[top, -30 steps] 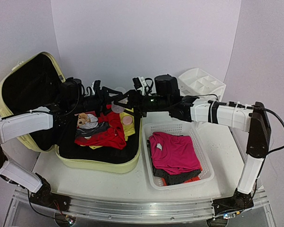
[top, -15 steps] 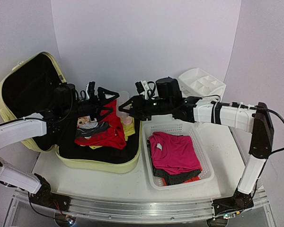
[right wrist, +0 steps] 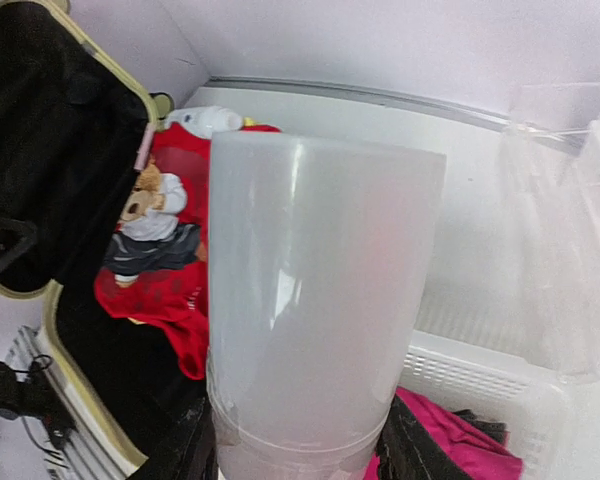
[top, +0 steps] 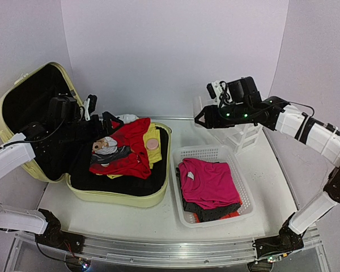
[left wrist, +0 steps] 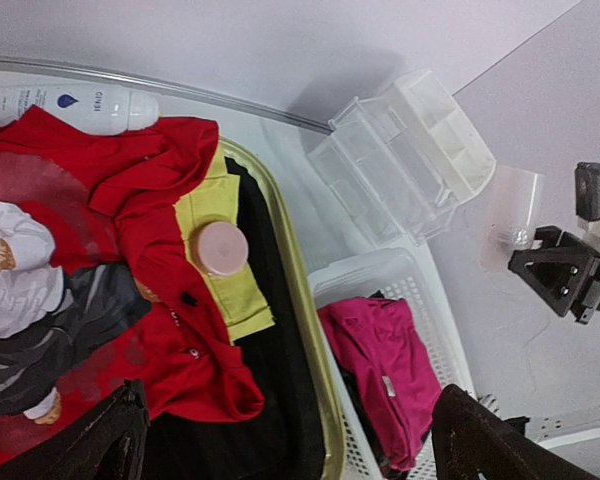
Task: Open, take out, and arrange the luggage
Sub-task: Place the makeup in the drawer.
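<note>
Pale lilac walls close in behind your white desk point(top: 130, 218). The luggage point(top: 119, 197) lies open on its left half: the lower shell is flat on the desk and the black-lined lid leans up and back toward the left wall. Inside the shell you have a red garment point(top: 133, 150) heaped across the middle, with a yellow one point(top: 154, 136) along its right edge and a round pink cap point(left wrist: 222, 248) resting on the yellow. A teddy-bear print point(top: 105, 144) shows at the left of the heap, and a white bottle point(left wrist: 70, 108) lies at the far rim.

Your left claw point(left wrist: 290, 455) hovers above the packed clothes with its jaws spread as wide as they go and nothing between them.

Just beside the luggage on the right sits a white mesh basket point(top: 246, 192) with a magenta garment point(top: 209, 181) on top of something black. Beyond the basket, at the back right, is the white drawer organizer point(left wrist: 430, 130).

Your right claw point(right wrist: 300, 460) is raised above the far end of the basket, off the desk, about half closed. Its two fingers point(right wrist: 195, 450) press either side of a translucent tub point(right wrist: 320, 300), which stands upright in the grip.
</note>
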`<control>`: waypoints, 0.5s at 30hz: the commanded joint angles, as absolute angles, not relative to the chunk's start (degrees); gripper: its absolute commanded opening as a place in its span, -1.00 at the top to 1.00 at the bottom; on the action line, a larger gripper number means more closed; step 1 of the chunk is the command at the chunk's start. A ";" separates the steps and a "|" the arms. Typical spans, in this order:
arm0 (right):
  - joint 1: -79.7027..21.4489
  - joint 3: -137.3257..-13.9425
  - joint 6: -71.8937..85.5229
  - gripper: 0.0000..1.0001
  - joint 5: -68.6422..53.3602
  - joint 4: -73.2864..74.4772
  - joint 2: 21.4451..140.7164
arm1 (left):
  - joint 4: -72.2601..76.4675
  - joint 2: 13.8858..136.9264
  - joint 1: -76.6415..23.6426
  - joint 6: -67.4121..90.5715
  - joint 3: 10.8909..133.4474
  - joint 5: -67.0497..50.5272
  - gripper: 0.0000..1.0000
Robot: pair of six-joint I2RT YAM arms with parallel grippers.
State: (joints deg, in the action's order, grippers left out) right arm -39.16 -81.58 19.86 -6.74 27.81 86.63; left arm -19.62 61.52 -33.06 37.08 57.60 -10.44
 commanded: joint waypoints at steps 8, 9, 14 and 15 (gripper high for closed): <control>-33.92 -88.35 10.91 0.39 5.23 35.66 87.31 | -28.92 61.27 -32.96 29.09 61.18 -3.52 -0.99; -33.39 -88.64 10.79 0.39 5.27 35.79 87.48 | -28.98 61.38 -32.96 29.09 61.24 -3.44 -0.99; -31.34 -89.82 10.60 0.39 5.83 36.42 88.14 | -29.17 61.94 -32.96 29.18 61.35 -3.34 -0.99; -30.94 -90.05 10.49 0.39 6.46 36.51 88.24 | -29.27 61.97 -32.96 29.18 61.43 -3.34 -0.99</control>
State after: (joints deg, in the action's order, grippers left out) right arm -32.10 -87.05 11.77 4.01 36.99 87.66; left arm -29.36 61.73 -33.04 30.11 58.15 -4.34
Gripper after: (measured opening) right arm 0.473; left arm 0.995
